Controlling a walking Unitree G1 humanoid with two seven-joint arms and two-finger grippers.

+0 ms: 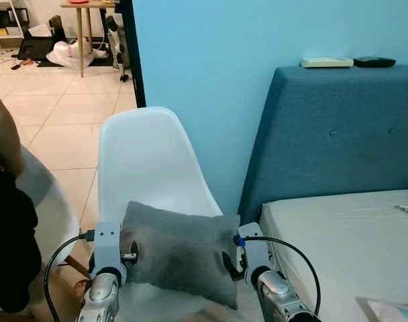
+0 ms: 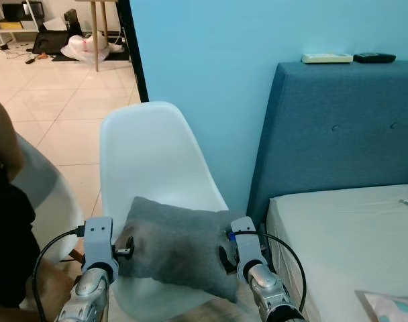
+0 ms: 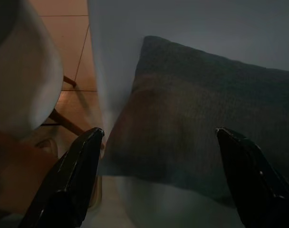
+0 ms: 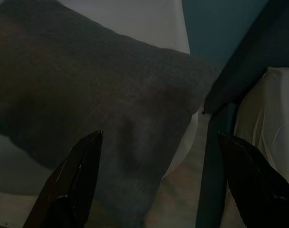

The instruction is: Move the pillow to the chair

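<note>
Grey pillow [image 2: 180,247] on white chair [image 2: 150,161]; grippers flanking

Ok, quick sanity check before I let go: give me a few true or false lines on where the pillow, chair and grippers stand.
1. The grey pillow lies on the white chair. True.
2. The left gripper is open. True.
3. The right gripper is shut on the pillow. False: its fingers are spread wide.
4. The pillow lies on the bed. False: it is on the chair beside the bed.
5. The headboard is red. False: it is blue.
</note>
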